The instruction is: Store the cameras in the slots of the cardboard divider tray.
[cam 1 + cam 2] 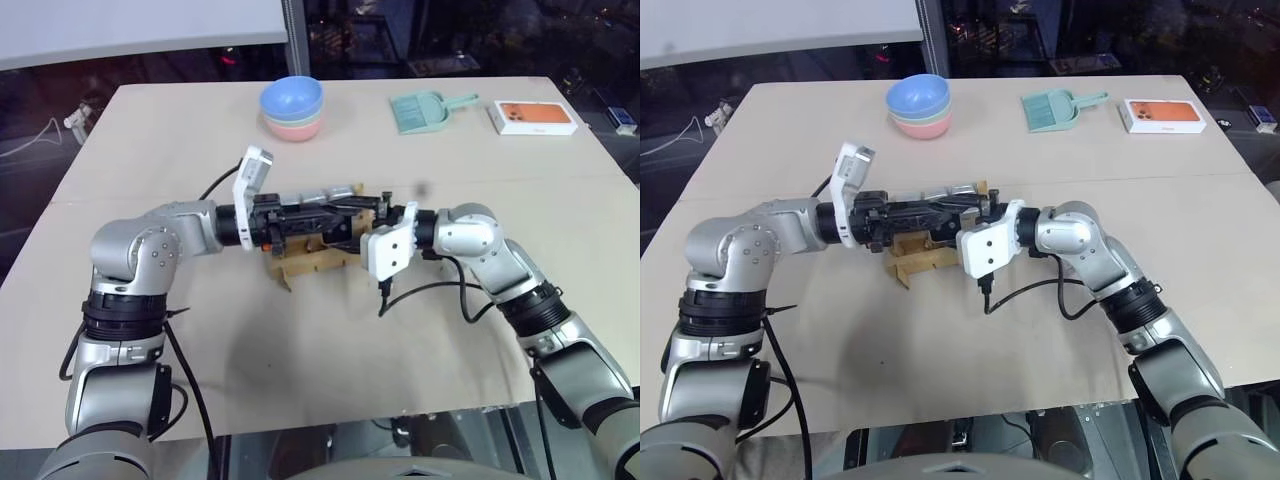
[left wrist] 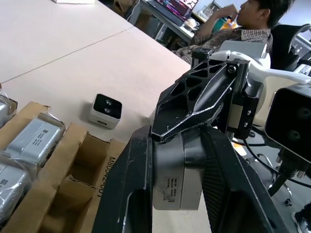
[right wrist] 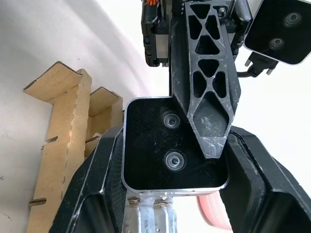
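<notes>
Both grippers meet above the cardboard divider tray [image 1: 312, 262] at mid-table. One camera [image 2: 176, 187], a silvery block with a label, is clamped between my left gripper's [image 1: 365, 215] fingers. My right gripper [image 1: 340, 228] is shut on the same camera [image 3: 150, 160], whose black face shows in the right wrist view. There a left finger [image 3: 206, 87] lies across that face. Wrapped cameras [image 2: 29, 141] sit in slots of the tray [image 2: 73, 160], and nearer slots stand empty. Another camera [image 2: 106, 110] lies loose on the table beyond the tray.
Stacked pastel bowls [image 1: 292, 107], a teal dustpan [image 1: 425, 108] and an orange-and-white flat box [image 1: 533, 117] sit along the table's far side. A black cable [image 1: 430, 292] trails from the right wrist. A person [image 2: 233, 24] sits beyond the table.
</notes>
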`<state>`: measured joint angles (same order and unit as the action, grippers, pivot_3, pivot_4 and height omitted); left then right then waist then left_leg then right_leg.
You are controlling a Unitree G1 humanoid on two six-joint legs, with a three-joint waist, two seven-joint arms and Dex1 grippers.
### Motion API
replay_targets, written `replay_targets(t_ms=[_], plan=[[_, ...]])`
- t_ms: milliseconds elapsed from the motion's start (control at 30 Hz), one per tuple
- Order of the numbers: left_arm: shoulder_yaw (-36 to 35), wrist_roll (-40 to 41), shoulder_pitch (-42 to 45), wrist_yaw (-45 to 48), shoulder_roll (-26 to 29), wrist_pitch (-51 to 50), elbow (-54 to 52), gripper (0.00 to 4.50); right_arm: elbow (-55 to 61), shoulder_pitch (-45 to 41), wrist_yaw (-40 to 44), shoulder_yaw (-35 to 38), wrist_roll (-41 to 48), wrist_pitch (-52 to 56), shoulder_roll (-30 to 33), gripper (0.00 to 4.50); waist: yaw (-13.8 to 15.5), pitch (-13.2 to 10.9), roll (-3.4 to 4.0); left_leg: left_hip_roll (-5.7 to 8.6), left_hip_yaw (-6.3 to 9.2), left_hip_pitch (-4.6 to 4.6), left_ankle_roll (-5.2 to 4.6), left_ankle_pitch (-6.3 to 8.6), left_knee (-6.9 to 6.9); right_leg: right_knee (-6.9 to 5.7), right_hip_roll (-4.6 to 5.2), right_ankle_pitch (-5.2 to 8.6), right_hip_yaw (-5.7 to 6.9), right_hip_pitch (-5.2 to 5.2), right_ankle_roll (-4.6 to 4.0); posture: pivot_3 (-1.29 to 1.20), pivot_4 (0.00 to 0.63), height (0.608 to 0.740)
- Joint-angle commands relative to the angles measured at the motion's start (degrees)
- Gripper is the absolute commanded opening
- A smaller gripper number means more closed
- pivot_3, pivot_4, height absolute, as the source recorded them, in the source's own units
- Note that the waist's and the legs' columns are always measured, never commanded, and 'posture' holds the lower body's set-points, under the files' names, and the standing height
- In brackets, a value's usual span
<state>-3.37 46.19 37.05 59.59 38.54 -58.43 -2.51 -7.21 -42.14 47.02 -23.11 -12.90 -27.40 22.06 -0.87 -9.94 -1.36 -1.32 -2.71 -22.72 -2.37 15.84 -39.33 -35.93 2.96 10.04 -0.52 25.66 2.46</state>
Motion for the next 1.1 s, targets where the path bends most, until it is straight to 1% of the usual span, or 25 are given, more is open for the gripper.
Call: replay_targets(t_ms=[33,67,133,167,267,333,433,500,567,633,700,767,833,933,1033,1100], plan=[[0.75,-0.41,-0.15,0.63,0.52,0.16,-0.69,0.73,3.86,-0.4,-0.35,2.11,0.71,4.29,0.64,2.99,0.01,0.0,0.0,0.0,0.0,0.0,0.0,0.0,0.0,0.0,0.0,0.0,0.0,0.0,0.0,0.0,0.15,0.74],[0.78,-0.8,-0.28,0.59,0.42,0.89,-0.73,0.73,4.24,-0.24,-0.3,2.46,1.3,5.38,0.61,3.31,0.02,0.0,0.0,0.0,0.01,0.0,0.0,0.0,0.0,0.0,0.0,0.0,0.0,0.0,0.0,0.0,0.15,0.74],[0.93,-2.76,-0.7,1.19,0.09,4.95,-0.8,0.73,4.7,-0.1,-0.88,3.17,1.86,6.72,0.67,4.28,0.02,0.0,0.0,0.0,0.0,0.0,0.0,0.0,0.0,0.0,0.0,0.0,0.0,0.0,0.0,0.0,0.15,0.74],[0.6,-3.56,-0.8,1.25,-0.3,7.08,-0.48,0.73,4.85,0.01,-1.4,3.77,1.97,7.26,0.85,4.41,0.03,0.0,0.0,0.0,-0.01,0.0,0.0,0.0,0.0,0.0,0.0,0.0,0.0,0.0,0.0,0.0,0.15,0.74],[-0.05,-5.3,-1.14,1.44,-0.43,11.01,0.94,0.73,6.64,1.54,-1.02,6.67,4.37,9.45,2.93,4.41,0.19,0.0,0.0,0.0,-0.02,-0.01,0.0,0.0,0.0,0.0,0.0,0.0,0.02,0.0,-0.01,0.0,0.15,0.74],[-0.48,-6.23,-1.85,1.68,-0.36,13.71,1.08,0.73,9.97,4.48,0.42,9.55,8.99,13.82,4.84,4.41,0.23,0.0,0.0,0.01,-0.03,-0.04,0.0,0.0,0.0,0.04,0.01,0.0,0.04,0.0,0.0,0.0,0.15,0.74],[-1.44,-7.06,-3.98,2.93,0.72,17.01,0.2,0.73,20.62,12.85,4.54,15.8,23.71,29.09,8.89,4.41,0.45,0.0,0.0,0.02,-0.02,-0.09,-0.01,0.01,0.01,0.07,0.03,0.0,0.07,-0.01,0.0,0.0,0.15,0.74],[-1.43,-9.28,-5.85,3.24,1.48,20.83,-0.13,0.73,27.39,18.01,4.97,20.87,34.05,40.2,11.9,4.41,0.48,0.0,0.0,0.01,0.01,-0.11,-0.02,0.02,0.04,0.08,0.05,0.0,0.08,-0.01,0.0,0.0,0.15,0.74],[-1.9,-12.14,-7.39,2.24,1.17,26.15,0.58,0.73,33.56,23.28,6.0,25.73,44.94,51.22,16.52,4.41,0.61,-0.01,0.0,0.0,0.05,-0.1,-0.25,0.15,0.07,0.09,0.1,0.0,0.09,0.0,0.0,0.0,0.15,0.74],[-2.41,-14.07,-9.08,2.65,1.85,29.26,1.64,0.73,37.76,29.07,7.44,31.44,54.4,60.65,22.47,4.41,0.64,-0.01,-0.01,0.0,0.04,-0.07,-0.29,0.17,0.04,0.09,0.1,0.01,0.06,0.0,-0.01,0.0,0.15,0.74],[-2.79,-16.06,-10.46,3.77,2.72,32.95,3.09,0.73,39.77,34.51,9.43,36.64,59.79,65.86,27.51,4.41,0.62,-0.01,-0.02,0.0,0.05,0.05,-0.3,0.18,0.04,0.07,0.09,0.06,0.05,-0.09,-0.1,0.0,0.15,0.74],[-3.73,-16.87,-11.04,3.71,3.04,35.14,4.41,0.73,41.14,39.24,9.52,41.8,64.1,68.59,29.6,4.41,0.64,0.01,-0.05,0.0,0.01,0.09,-0.3,0.18,0.04,0.06,0.08,0.14,0.05,-0.12,-0.21,0.0,0.15,0.74],[-4.82,-16.8,-11.64,4.18,3.33,36.72,5.59,0.73,41.62,43.25,9.64,47.14,68.13,69.5,29.63,4.41,0.46,0.02,-0.09,-0.03,0.0,0.08,-0.3,0.18,0.03,0.06,0.04,0.15,0.06,-0.11,-0.19,0.0,0.15,0.74],[-5.0,-17.77,-13.4,6.14,3.57,40.27,7.42,0.73,40.52,49.06,12.89,53.16,70.61,69.4,29.49,4.41,0.68,0.04,-0.11,-0.03,0.02,0.08,-0.3,0.18,0.01,0.06,0.04,0.09,0.04,-0.12,-0.07,0.0,0.15,0.74],[-4.82,-18.42,-13.29,7.35,2.3,44.31,10.01,0.73,39.94,52.05,14.96,54.39,69.53,67.88,29.62,4.41,0.76,0.04,-0.12,-0.01,-0.02,0.07,-0.31,0.18,0.01,0.08,0.04,0.03,0.02,-0.12,0.01,0.0,0.15,0.74],[-4.41,-18.6,-12.78,7.85,1.75,45.28,11.48,0.73,39.42,53.12,16.3,54.56,68.37,66.57,29.51,4.41,0.83,0.05,-0.14,0.0,0.0,0.06,-0.31,0.18,0.0,0.08,0.05,0.03,0.0,-0.1,0.02,0.0,0.15,0.74]])
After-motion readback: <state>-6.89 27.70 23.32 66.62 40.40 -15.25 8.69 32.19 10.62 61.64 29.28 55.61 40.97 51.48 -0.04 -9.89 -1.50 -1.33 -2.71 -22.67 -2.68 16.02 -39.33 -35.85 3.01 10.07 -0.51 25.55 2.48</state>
